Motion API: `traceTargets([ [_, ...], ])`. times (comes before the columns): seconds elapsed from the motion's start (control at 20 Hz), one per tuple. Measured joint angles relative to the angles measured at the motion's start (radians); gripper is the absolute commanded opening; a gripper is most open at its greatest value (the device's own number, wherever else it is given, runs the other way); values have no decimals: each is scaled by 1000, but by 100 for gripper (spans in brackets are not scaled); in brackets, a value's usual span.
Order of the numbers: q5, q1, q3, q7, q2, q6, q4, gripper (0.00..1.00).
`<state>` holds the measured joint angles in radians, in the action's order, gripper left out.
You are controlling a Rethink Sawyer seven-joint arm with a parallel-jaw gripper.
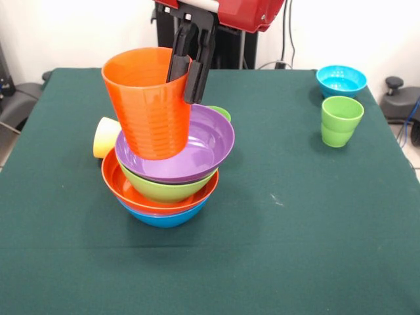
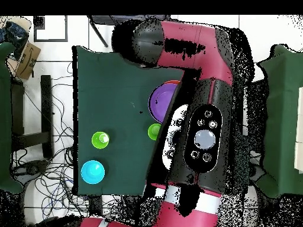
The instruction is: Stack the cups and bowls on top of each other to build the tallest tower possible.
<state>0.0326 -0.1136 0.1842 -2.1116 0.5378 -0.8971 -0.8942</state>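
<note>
Wide bare surface [image 1: 275, 249] lies right of the tower [image 1: 172, 177]; the tool [image 1: 189, 71] clamps the orange cup's [image 1: 147, 105] rim, tilted over the purple bowl [image 1: 210, 141].

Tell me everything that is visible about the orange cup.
The orange cup is glossy plastic, tapered, with faint horizontal ridges on its lower wall. It is open side up and tilted. The gripper pinches its rim, one finger inside and one outside. Its base is in or just above the purple bowl; contact is unclear.
</note>
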Motion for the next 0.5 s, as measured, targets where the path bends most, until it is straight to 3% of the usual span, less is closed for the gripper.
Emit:
traceTargets([
  [0.5,-11,0,0,0,0,0,-4,0],
])
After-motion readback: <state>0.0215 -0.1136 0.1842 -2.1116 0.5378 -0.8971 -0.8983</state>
